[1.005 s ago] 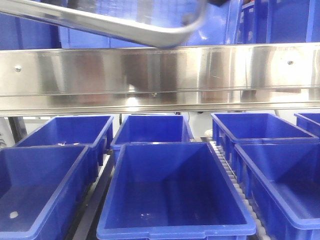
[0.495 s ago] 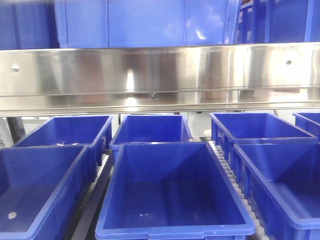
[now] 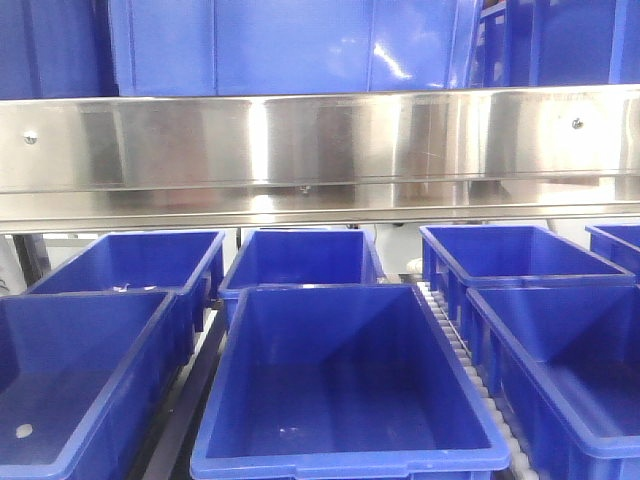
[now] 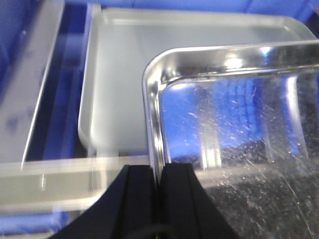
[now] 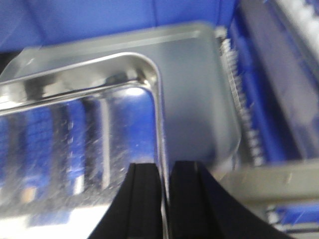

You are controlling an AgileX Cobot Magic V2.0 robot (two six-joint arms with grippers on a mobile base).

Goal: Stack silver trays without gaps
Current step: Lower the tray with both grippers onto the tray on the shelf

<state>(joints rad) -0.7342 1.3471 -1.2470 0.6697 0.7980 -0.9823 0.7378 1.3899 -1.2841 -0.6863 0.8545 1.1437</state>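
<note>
- Between the two claws, at the near edge of each wrist view, the upper tray (image 4: pixel 239 124) was held by its rim, its shiny, scratched floor mirroring blue.
- On one side rim, just short of a rounded corner, the left claw (image 4: pixel 158 172) was closed to a narrow slit. One black finger (image 4: pixel 138 194) sat outside the rim and the other inside.
- On the opposite side rim, the right claw (image 5: pixel 164 172) pinched the upper tray (image 5: pixel 75 129) the same way near its own rounded corner, with only the thin steel between its fingers.
- Under the held one lay the lower tray (image 4: pixel 119 84), pale and blurred. Its floor and rim showed past the upper corner on the far side and the outer side in both wrist views (image 5: pixel 199 84).
- At each corner the upper tray's edge sat inward of the lower tray's edge, so the two were not lined up. Whether they touched could not be told.
- Around the lower tray stood blue plastic walls, and a row of white rollers (image 5: pixel 244 119) ran beside it in the right wrist view.
- Across the front view ran a long steel shelf rail (image 3: pixel 320 150) with screws. Blue bins (image 3: pixel 345 390) stood in rows below it, and more blue plastic stood above it.
</note>
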